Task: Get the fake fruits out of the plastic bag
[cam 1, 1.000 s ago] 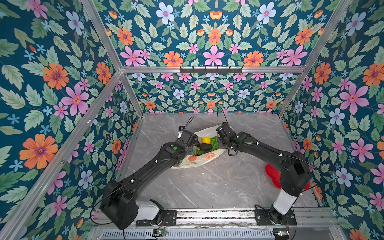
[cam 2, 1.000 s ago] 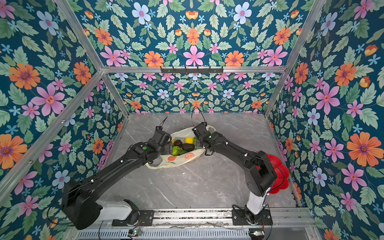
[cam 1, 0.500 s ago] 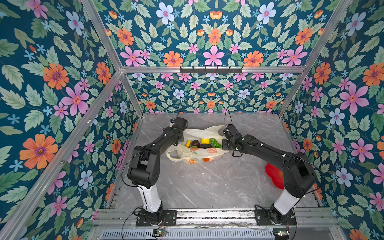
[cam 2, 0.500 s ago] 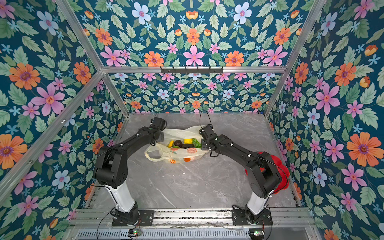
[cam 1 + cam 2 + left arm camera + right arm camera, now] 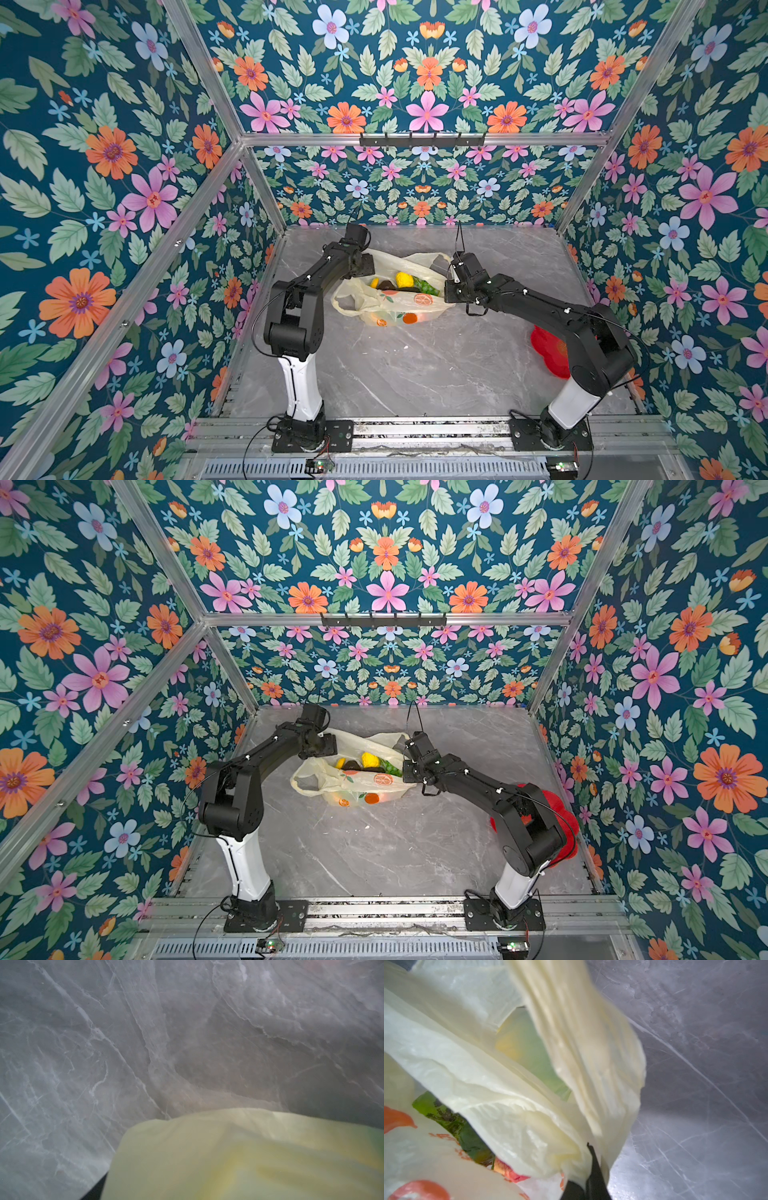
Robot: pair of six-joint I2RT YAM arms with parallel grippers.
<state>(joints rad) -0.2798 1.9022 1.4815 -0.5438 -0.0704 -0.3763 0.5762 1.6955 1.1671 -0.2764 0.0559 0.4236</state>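
The plastic bag (image 5: 399, 305) (image 5: 361, 785) lies open at the middle back of the table. In both top views its mouth shows fake fruits: a yellow lemon (image 5: 404, 279) (image 5: 369, 759), a dark avocado (image 5: 386, 285) and green grapes (image 5: 424, 286). My right gripper (image 5: 449, 289) (image 5: 591, 1172) is shut on the bag's right end, with cream film (image 5: 508, 1095) bunched between its fingers. My left gripper (image 5: 368, 266) (image 5: 330, 745) sits at the bag's left rear rim. Bag film (image 5: 249, 1157) covers its jaws in the left wrist view.
A red flower-shaped dish (image 5: 548, 353) (image 5: 567, 833) sits at the right edge, partly behind my right arm. Grey marble table (image 5: 415, 374) (image 5: 83, 1043) stretches in front of the bag. Floral walls close in the back and both sides.
My left arm has drawn back from inside the bag to its left rear rim, elbow raised. The bag has spread wider but stayed about where it was. My right gripper keeps its hold.
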